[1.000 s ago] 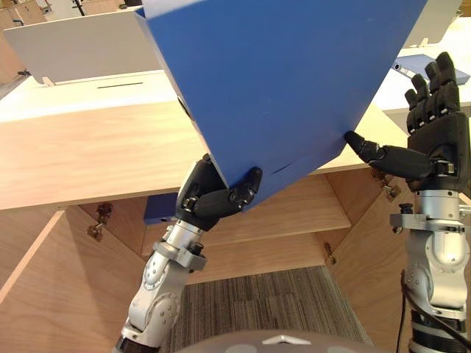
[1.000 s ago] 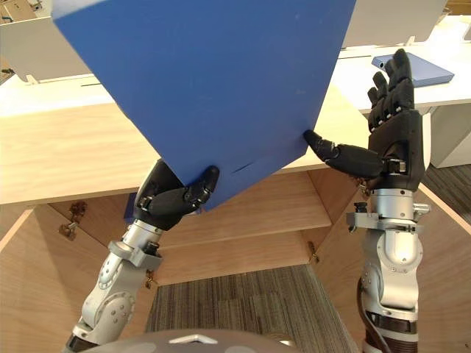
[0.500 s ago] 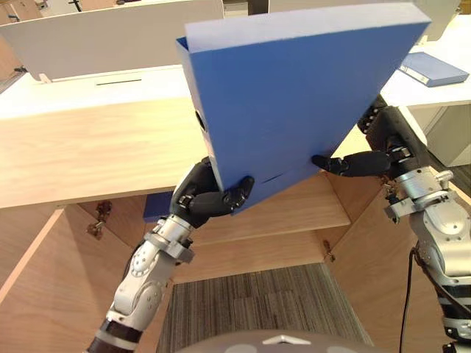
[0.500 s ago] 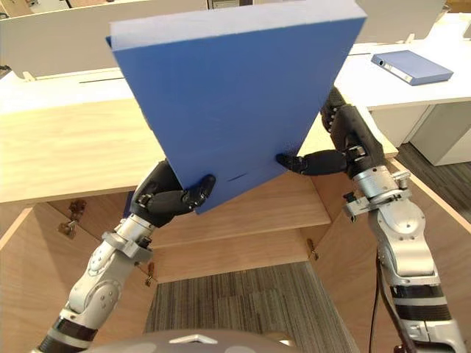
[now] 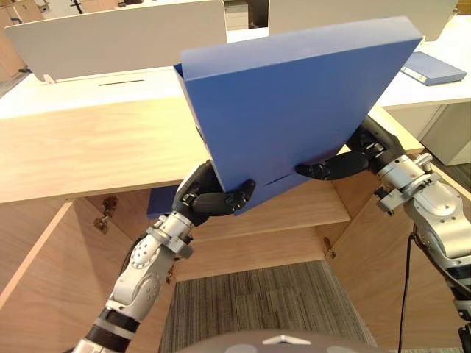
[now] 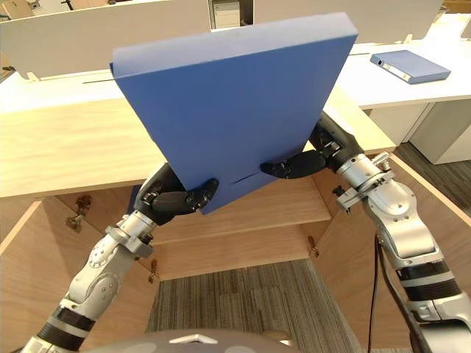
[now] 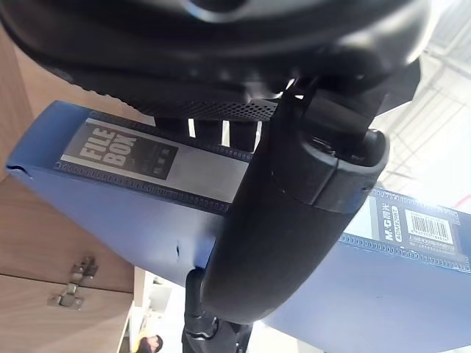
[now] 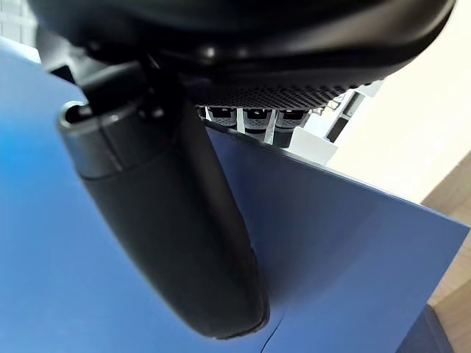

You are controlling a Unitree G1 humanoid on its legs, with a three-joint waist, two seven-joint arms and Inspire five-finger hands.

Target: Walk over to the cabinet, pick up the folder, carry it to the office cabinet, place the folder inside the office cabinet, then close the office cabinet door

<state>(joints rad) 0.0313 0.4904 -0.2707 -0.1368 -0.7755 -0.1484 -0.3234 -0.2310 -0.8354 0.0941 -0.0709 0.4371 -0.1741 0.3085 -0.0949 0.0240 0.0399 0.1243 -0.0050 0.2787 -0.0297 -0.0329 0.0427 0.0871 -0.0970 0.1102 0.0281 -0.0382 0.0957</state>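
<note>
A: What is on the left?
B: The office cabinet (image 5: pixel 88 147). Its wooden top runs wide across the head views, its left door (image 5: pixel 29 287) is swung open, and there is a metal hinge (image 5: pixel 108 213) on the inner wall.

A: And the left hand?
B: The left hand (image 5: pixel 210 197) is in front of the opening and pinches the lower corner of the blue folder (image 5: pixel 294 110). Its thumb is on the near face and its fingers are behind. The left wrist view shows the thumb lying across the labelled spine.

A: Where is the folder itself?
B: It is in the air, tilted, in front of the cabinet top and wholly outside the cabinet, held by the left hand alone. The shelf (image 5: pixel 309 213) shows below it.

A: The right hand?
B: The right hand (image 5: pixel 340 163) is still open around the folder's lower right edge, with its thumb flat on the blue face and its fingers behind.

A: Further right?
B: The right door (image 5: pixel 368 257) stands open. Beyond it a second blue folder (image 5: pixel 433 68) lies flat on a white desk (image 5: pixel 401 92).
</note>
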